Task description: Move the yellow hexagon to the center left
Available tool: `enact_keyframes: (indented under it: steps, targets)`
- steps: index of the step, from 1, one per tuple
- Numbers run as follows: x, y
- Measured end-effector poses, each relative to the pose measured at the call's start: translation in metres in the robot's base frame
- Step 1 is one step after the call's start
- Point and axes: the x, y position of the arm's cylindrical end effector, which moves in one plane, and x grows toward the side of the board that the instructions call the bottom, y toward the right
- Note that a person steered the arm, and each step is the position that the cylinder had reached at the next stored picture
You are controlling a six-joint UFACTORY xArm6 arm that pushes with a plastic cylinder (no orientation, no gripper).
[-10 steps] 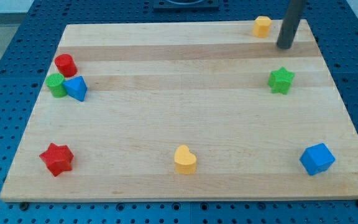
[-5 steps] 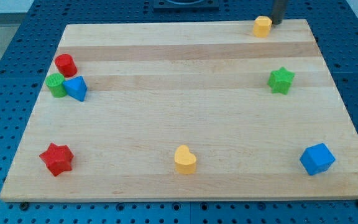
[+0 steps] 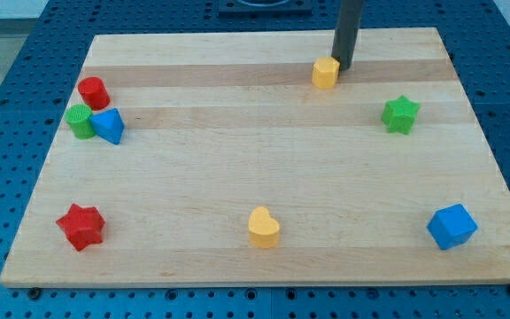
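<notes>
my tip touching yellow hexagon, its upper right | desk top centre | no gripper in view

A single camera looks down at a slant from beyond the near long edge of the wooden board, facing its far edge, close enough that the board nearly fills the view with blue perforated table around it.
</notes>
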Motion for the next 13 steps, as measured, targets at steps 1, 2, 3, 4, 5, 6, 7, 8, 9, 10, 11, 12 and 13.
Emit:
enact_keyframes:
  steps: [1, 2, 3, 4, 5, 6, 7, 8, 9, 10, 11, 12, 13]
  targets:
    - [0.034, -0.012]
    - [0.069, -0.025]
    - [0.082, -0.043]
    - [0.082, -0.043]
    - [0.070, -0.033]
    - [0.052, -0.026]
    - [0.052, -0.033]
    - [0.052, -0.064]
    - [0.054, -0.105]
    - [0.056, -0.151]
    - [0.064, -0.213]
    - [0.064, -0.253]
    - [0.055, -0.225]
